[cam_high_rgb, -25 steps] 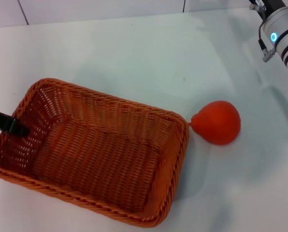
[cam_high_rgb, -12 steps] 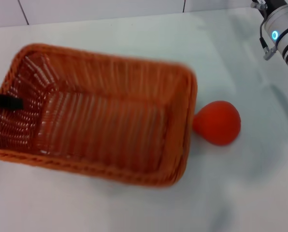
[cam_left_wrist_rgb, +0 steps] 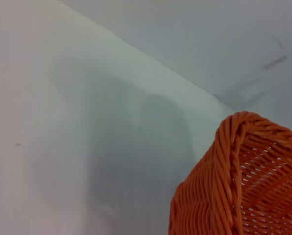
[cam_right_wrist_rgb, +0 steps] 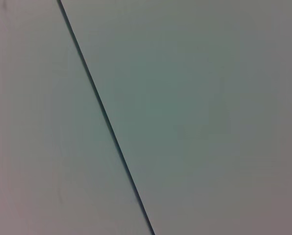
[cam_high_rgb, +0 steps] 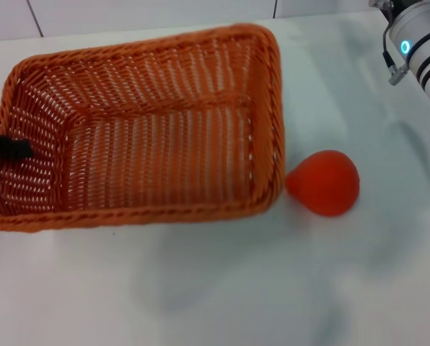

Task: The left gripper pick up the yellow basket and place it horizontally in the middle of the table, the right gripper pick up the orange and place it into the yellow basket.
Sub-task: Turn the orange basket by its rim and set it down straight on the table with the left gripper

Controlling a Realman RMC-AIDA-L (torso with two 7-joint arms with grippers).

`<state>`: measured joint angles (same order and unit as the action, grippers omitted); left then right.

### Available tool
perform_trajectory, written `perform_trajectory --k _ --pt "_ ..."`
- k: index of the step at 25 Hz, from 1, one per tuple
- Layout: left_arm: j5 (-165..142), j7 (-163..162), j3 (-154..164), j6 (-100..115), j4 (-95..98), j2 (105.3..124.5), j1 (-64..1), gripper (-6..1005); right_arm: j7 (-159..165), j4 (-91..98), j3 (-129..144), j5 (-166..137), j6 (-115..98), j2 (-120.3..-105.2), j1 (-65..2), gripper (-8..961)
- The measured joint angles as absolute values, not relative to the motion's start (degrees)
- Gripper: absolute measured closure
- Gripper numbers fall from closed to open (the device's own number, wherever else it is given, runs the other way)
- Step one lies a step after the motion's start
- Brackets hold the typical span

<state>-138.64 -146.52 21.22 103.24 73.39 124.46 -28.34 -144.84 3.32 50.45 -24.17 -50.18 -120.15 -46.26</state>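
Note:
The basket point(cam_high_rgb: 150, 137), an orange-brown wicker one, fills the left and middle of the head view, its long sides running nearly left to right and its mouth facing up. At its left end my left gripper point(cam_high_rgb: 6, 149) shows as a slim black finger across the rim, shut on the basket wall. One corner of the basket point(cam_left_wrist_rgb: 244, 186) appears in the left wrist view above the white table point(cam_left_wrist_rgb: 87, 122). The orange point(cam_high_rgb: 323, 182) lies on the table just right of the basket's near right corner. My right arm point(cam_high_rgb: 417, 43) sits at the far right; its gripper is cut off by the picture's edge.
White table point(cam_high_rgb: 215, 288) lies bare in front of the basket and around the orange. A tiled wall runs along the far edge. The right wrist view holds only a pale surface with a dark seam point(cam_right_wrist_rgb: 107, 122).
The basket has swung round with my left gripper and moved toward the far side, from a diagonal lie to a nearly level one. The orange and right arm have barely moved.

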Motion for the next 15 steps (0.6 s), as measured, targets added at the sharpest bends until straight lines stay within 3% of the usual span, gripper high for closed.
perform_trajectory --k 15 --pt "-137.92 -147.00 25.30 90.26 63.26 124.21 -26.46 836 -144.93 3.35 50.51 -24.17 -49.35 -120.15 -45.66 219"
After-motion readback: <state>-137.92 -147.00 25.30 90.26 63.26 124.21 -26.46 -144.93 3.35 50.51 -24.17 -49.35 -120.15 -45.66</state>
